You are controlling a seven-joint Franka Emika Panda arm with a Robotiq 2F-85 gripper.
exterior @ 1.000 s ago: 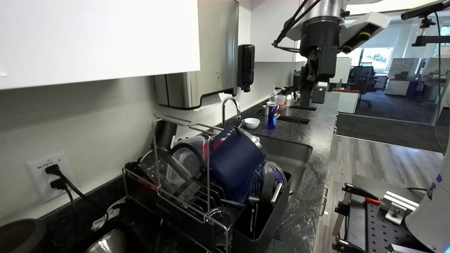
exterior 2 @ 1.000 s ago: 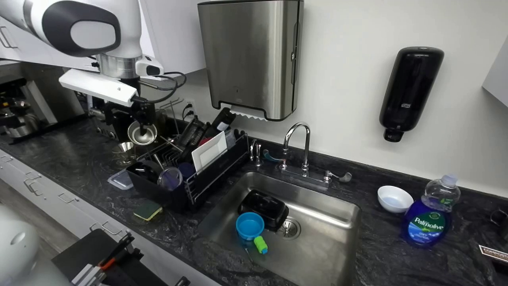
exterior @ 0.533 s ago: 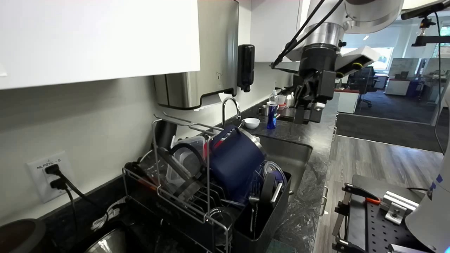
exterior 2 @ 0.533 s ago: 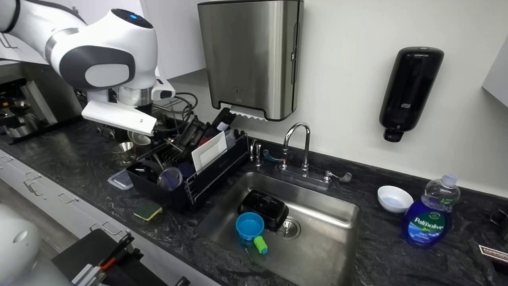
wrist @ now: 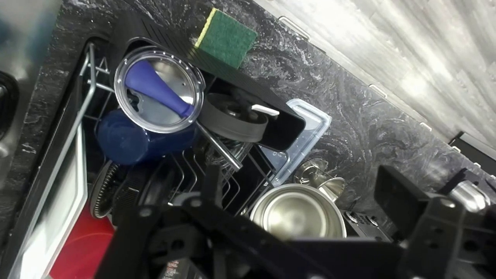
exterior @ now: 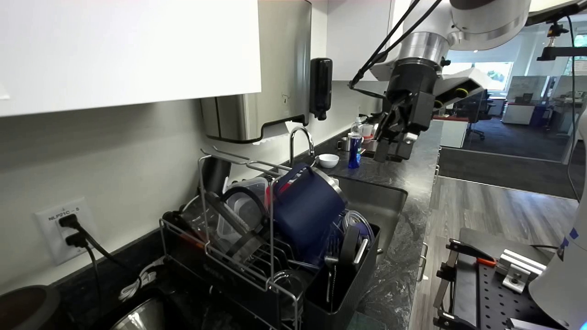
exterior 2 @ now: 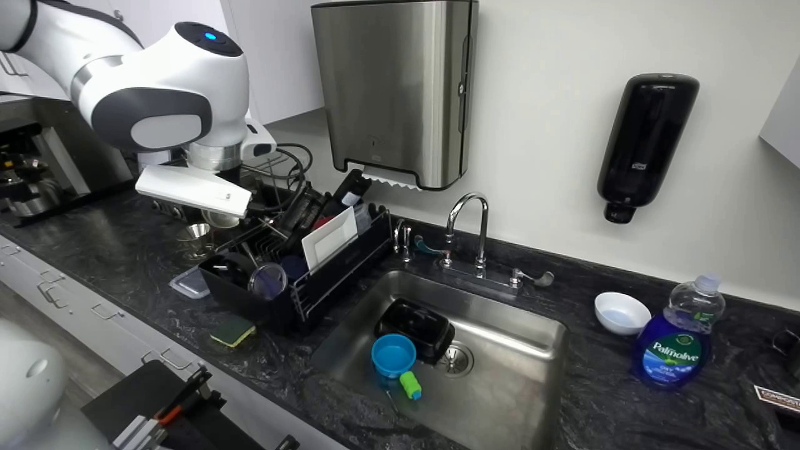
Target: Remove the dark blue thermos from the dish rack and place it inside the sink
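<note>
The dark blue thermos (exterior: 305,208) lies tilted on top of the dish rack (exterior: 271,238), its steel mouth facing away from that camera. In the wrist view I look into a separate steel bowl (wrist: 298,211), which appears between my fingers. In an exterior view the bowl's steel rim (exterior 2: 215,220) is partly hidden by the arm. My gripper (exterior: 392,153) is open, empty, tilted and apart from the thermos, higher and toward its mouth side. In the wrist view the gripper (wrist: 302,182) shows widely parted fingers. The steel sink (exterior 2: 500,387) lies beside the rack (exterior 2: 350,259).
The sink holds a black dish (exterior 2: 415,328), a light blue bowl (exterior 2: 394,355) and a green item (exterior 2: 410,384). The tap (exterior 2: 482,231) stands behind. A towel dispenser (exterior 2: 394,94) and white cabinet (exterior: 128,50) hang overhead. A utensil holder (exterior: 341,275) fronts the rack.
The gripper has come down, tilted a little and shifted toward the thermos; most of this came in the first half second. The thermos and other dishes have not moved.
</note>
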